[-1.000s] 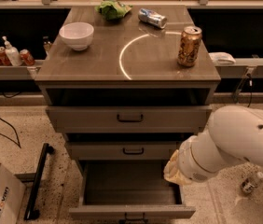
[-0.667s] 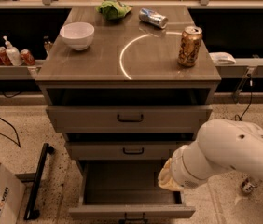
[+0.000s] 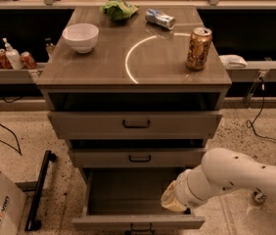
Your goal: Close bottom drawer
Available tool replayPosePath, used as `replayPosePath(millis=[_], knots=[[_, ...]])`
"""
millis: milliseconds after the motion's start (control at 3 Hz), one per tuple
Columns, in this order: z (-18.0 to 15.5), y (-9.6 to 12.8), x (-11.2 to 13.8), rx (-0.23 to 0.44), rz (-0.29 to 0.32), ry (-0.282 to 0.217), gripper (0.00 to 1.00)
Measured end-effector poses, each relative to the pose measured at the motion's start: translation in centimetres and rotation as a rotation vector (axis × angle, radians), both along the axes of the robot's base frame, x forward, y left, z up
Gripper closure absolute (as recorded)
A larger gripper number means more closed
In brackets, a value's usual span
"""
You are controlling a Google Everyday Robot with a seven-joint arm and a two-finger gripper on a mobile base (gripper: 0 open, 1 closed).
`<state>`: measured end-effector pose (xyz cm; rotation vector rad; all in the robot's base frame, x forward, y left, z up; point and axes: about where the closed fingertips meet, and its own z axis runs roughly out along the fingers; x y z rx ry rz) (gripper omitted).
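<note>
Grey-tan bottom drawer [image 3: 128, 197] open, jaws over right side

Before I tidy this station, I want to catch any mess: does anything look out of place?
Yes. The bottom drawer hangs pulled far out, with the gripper at its right side. On the cabinet top a silver can lies on its side, while the gold can stands upright.

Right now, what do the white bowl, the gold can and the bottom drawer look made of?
White bowl: maybe glazed ceramic or plastic, smooth and glossy.
Gold can: thin metal, shiny with a rimmed top.
Bottom drawer: likely laminate or painted board, flat, dull grey-tan.
The gripper hangs over its open right side.
</note>
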<state>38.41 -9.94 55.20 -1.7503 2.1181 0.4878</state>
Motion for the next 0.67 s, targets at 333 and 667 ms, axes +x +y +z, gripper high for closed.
replayPosePath(millis=[333, 667], knots=[[-5.0, -1.2, 0.9, 0.095, -0.025, 0.024, 1.0], [-7.9, -0.3, -0.3, 0.131, -0.013, 0.078, 1.0]])
